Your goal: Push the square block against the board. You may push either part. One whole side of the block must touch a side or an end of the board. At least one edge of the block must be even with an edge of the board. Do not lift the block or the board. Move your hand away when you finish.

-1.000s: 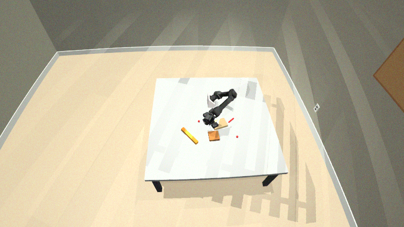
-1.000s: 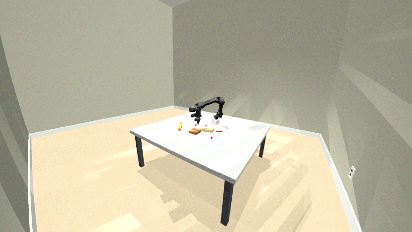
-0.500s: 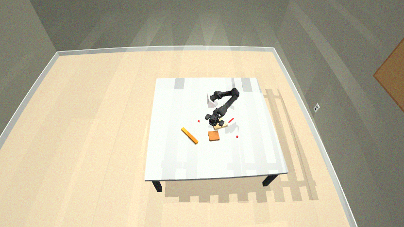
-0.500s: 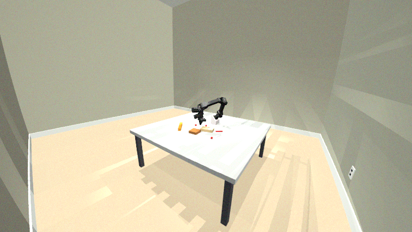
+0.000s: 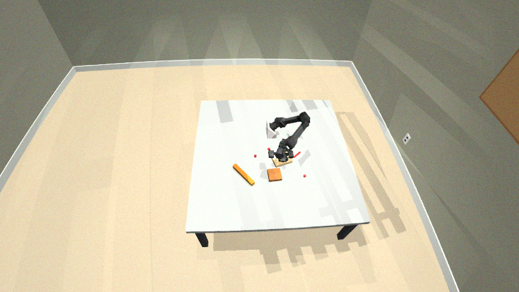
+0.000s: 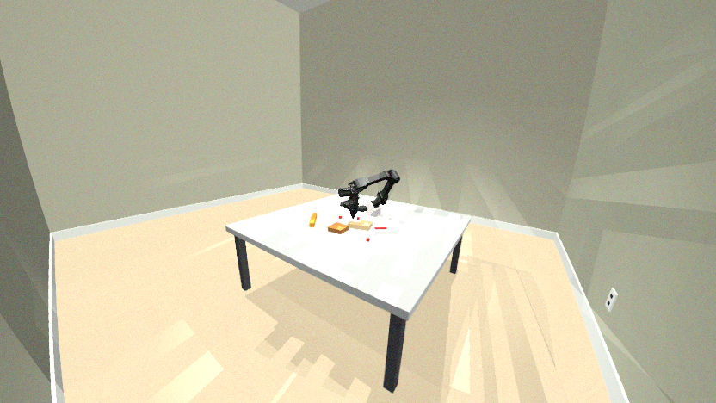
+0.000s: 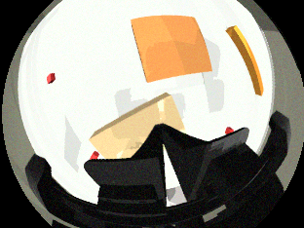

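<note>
From the top, you have the square orange block (image 5: 274,174) (image 6: 338,227) (image 7: 171,49) lying flat on the white table (image 5: 218,210) (image 6: 350,255) (image 7: 93,54), well inside its edges. The tan slab (image 5: 283,162) (image 6: 360,225) (image 7: 138,124) sits just beside it, toward the arm, with a narrow gap between. The long orange bar (image 5: 243,174) (image 6: 312,220) (image 7: 247,60) lies diagonally, well apart from your block. Your gripper (image 5: 282,160) (image 6: 353,215) (image 7: 159,128) is over the slab.

In the exterior view, the fingers point down above the table, near the slab; whether they touch it, you can't quite judge from here.

Through the wrist view, your claw is pressed together, pinching nothing. The slab's long edge slants relative to the block's nearest side, and white tabletop shows between them. A red cube (image 5: 304,175) (image 6: 367,239) (image 7: 51,78) lies on the side away from the bar.
</note>
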Action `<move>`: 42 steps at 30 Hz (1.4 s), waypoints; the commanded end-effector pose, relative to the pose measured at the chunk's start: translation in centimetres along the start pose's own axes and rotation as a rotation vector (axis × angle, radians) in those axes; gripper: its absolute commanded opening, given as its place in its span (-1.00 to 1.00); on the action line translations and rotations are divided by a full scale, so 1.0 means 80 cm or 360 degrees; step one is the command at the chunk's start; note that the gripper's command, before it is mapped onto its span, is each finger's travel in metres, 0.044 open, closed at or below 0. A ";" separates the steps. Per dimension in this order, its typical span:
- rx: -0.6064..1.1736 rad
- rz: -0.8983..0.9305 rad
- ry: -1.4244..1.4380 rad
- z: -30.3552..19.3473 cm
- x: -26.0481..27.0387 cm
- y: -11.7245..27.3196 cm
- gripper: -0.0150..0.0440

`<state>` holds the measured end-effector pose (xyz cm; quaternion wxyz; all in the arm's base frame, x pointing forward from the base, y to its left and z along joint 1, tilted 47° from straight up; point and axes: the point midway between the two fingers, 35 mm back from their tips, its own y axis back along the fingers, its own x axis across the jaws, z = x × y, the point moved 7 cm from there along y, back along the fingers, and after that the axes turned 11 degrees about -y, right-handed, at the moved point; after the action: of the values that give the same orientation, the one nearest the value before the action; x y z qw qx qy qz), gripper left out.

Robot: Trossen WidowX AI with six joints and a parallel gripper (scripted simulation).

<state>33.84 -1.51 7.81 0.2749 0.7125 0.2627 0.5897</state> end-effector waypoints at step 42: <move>-0.0021 0.0037 0.2492 -0.067 0.129 0.001 -0.49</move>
<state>30.78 5.58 15.26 0.0299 0.1428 0.3714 0.9169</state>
